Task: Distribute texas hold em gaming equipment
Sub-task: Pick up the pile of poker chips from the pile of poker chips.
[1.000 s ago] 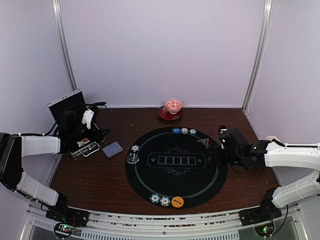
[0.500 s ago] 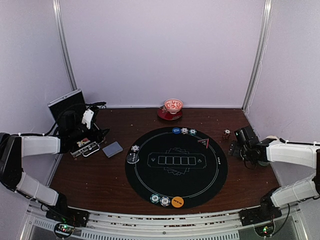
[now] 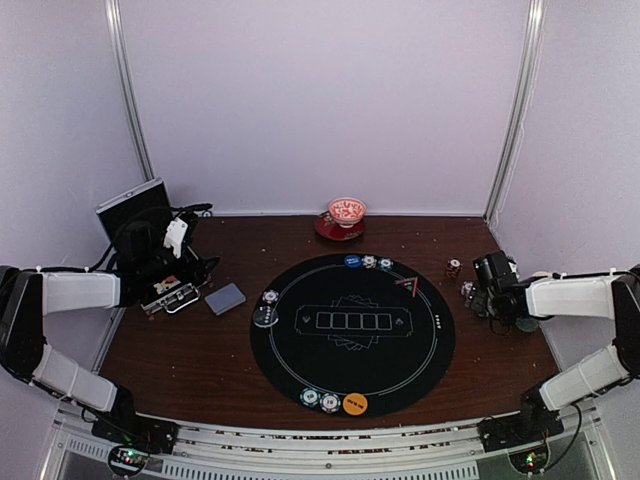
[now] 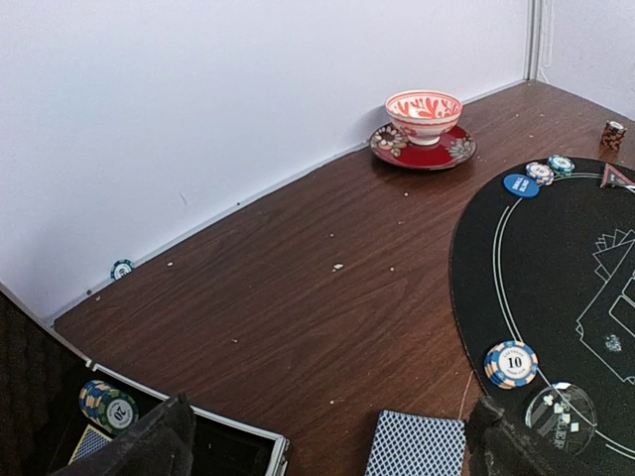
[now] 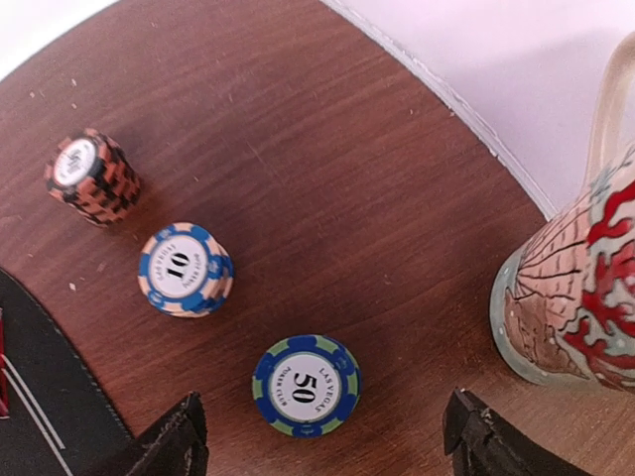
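Observation:
My right gripper point(image 5: 322, 444) is open just off the mat's right edge point(image 3: 480, 291), and a blue-green "50" chip point(image 5: 306, 385) lies on the wood just ahead of its gap, untouched. Beyond that chip stand a blue-peach "10" stack point(image 5: 185, 268) and an orange-black stack point(image 5: 91, 177). My left gripper point(image 4: 325, 454) is open and empty over the open chip case point(image 4: 129, 428) at the left point(image 3: 195, 278). The grey-blue card deck point(image 4: 418, 446) lies by its right finger. Chips and marker discs sit around the black mat point(image 3: 352, 372): a blue disc point(image 3: 352, 261) at the far side, an orange disc point(image 3: 355, 404) at the near side, and a "10" chip point(image 4: 512, 363) at the left.
A patterned mug point(image 5: 571, 297) stands close to the right of my right gripper. The red-and-white bowl on its saucer point(image 3: 347, 213) is at the back wall. A loose chip point(image 4: 122, 268) lies by the wall. White walls close the table on three sides.
My right arm has pulled back from the mat's right edge to the chips on the wood beside it, and its jaws have narrowed a little. The left arm has not moved.

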Action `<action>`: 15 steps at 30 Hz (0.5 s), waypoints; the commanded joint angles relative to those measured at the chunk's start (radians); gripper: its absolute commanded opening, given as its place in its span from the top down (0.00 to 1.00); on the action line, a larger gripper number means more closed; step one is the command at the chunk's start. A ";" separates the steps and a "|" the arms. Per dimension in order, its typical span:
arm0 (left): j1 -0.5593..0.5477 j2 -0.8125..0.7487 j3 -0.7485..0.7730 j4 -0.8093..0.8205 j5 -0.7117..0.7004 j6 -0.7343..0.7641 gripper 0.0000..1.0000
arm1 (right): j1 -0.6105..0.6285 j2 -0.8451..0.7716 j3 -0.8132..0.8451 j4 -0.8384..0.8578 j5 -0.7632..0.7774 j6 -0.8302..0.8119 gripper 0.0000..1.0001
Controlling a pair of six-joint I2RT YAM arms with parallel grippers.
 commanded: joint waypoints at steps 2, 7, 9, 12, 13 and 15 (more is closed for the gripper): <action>0.000 -0.025 0.019 0.032 0.015 0.004 0.02 | -0.028 0.046 -0.021 0.049 -0.014 0.008 0.19; 0.001 -0.023 0.021 0.032 0.018 0.003 0.02 | -0.052 0.037 -0.037 0.067 -0.027 0.006 0.23; 0.000 -0.024 0.021 0.032 0.019 0.002 0.02 | -0.059 0.038 -0.043 0.078 -0.041 0.001 0.26; 0.001 -0.023 0.021 0.031 0.021 0.002 0.02 | -0.062 0.054 -0.041 0.092 -0.065 -0.007 0.28; 0.000 -0.022 0.021 0.031 0.021 0.001 0.02 | -0.062 0.061 -0.039 0.095 -0.071 -0.010 0.28; 0.000 -0.020 0.021 0.032 0.021 0.002 0.02 | -0.062 0.073 -0.030 0.095 -0.075 -0.013 0.28</action>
